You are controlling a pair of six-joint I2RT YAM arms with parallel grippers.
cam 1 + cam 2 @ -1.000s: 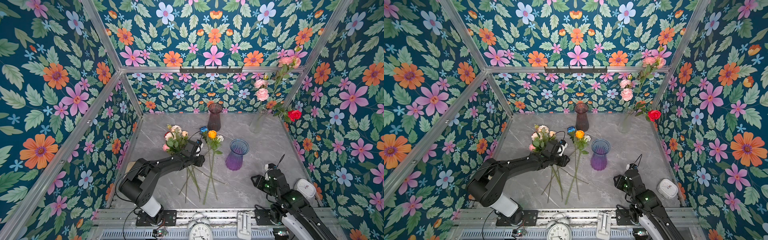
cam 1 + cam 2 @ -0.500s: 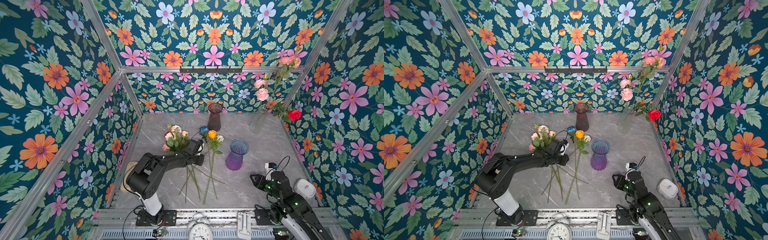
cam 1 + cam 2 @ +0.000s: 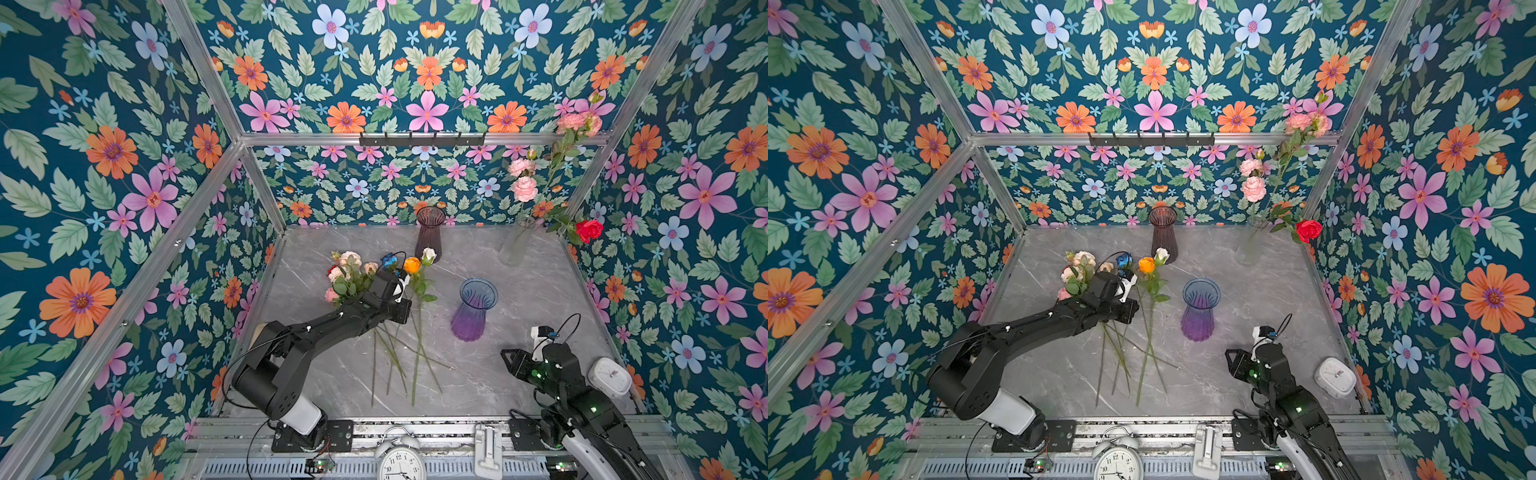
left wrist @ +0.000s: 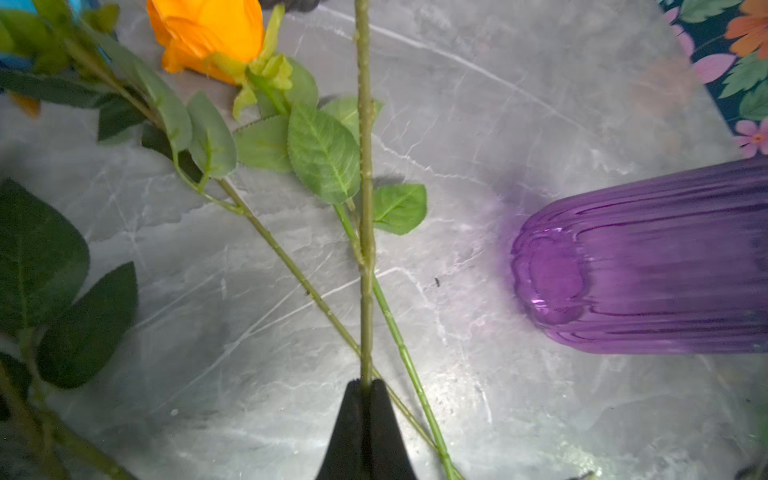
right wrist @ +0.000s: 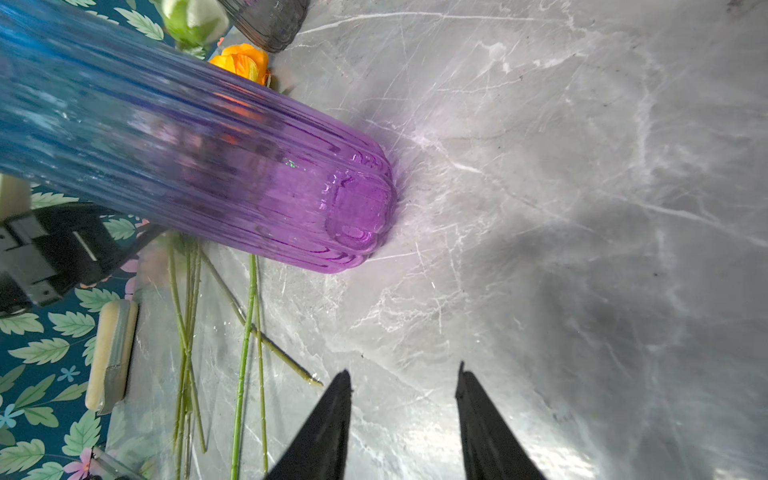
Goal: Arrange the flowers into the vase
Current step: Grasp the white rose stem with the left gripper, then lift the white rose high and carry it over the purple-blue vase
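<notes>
Veined marble top w/ ribbed purple glass vase, knobbly stem.

A grey marble-patterned tabletop is walled on three sides by floral wallpaper on an aluminium frame, with a black hook rail on the frame's back bar. A twin-bell alarm clock and a white plastic piece sit just off the tabletop's front edge. A small white clock lies near its front right corner.
</notes>
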